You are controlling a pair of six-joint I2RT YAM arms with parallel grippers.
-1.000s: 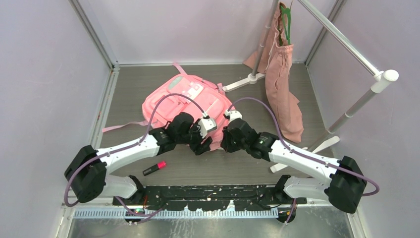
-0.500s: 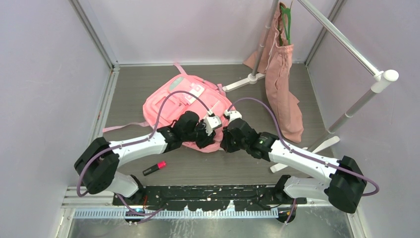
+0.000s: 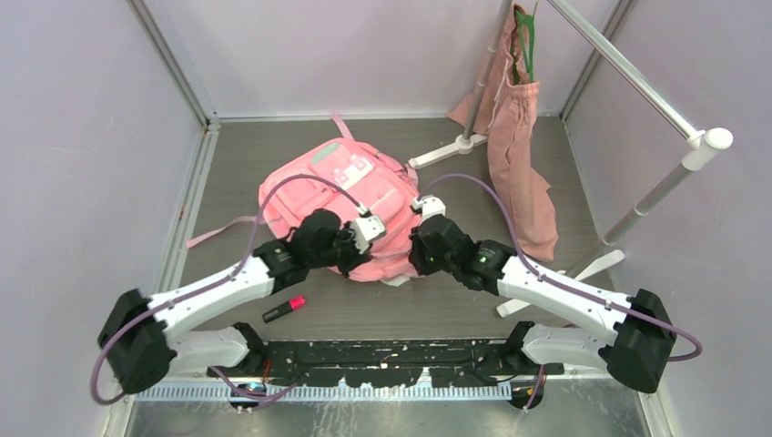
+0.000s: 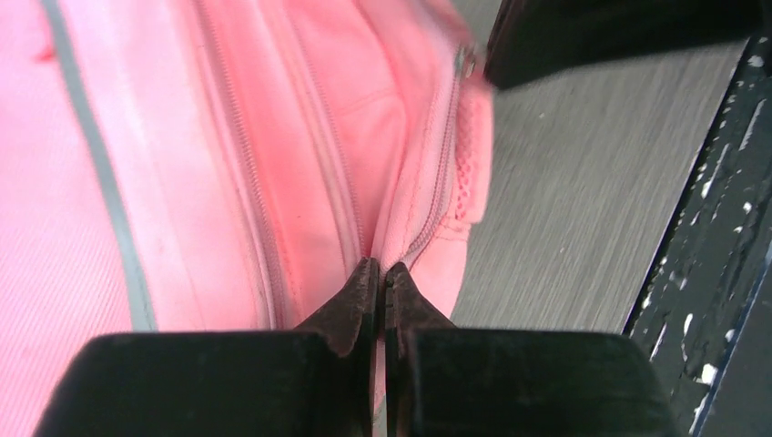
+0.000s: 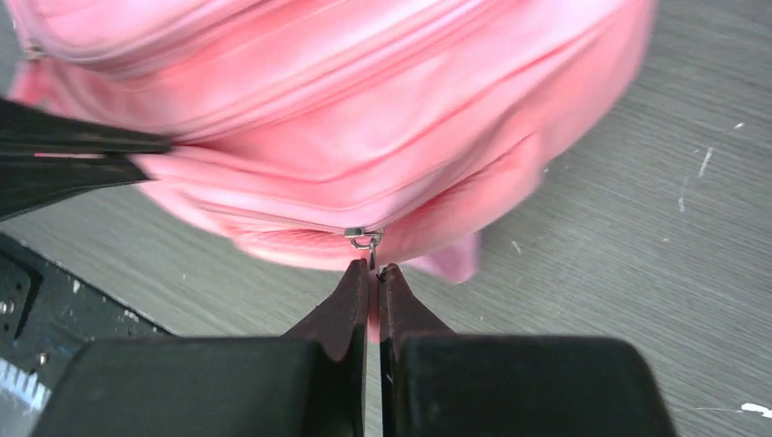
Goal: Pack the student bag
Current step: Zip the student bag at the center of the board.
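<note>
Left tool (image 4: 378, 269) pulled leftward — student bag (image 3: 309, 200) pinched within.

Black pink-capped marker (image 3: 284, 309) on grey table (image 3: 437, 314); dusty-pink garment (image 3: 519, 173) on green hanger (image 3: 528, 41)

Even, diffuse light fills the overhead view, leaving only faint, soft-edged shadows on the table (image 3: 246, 155). In both wrist views the student bag (image 4: 300, 137) glows a saturated, almost washed-out pink. In the right wrist view its outline smears with blur, while the table grain there is fairly crisp
</note>
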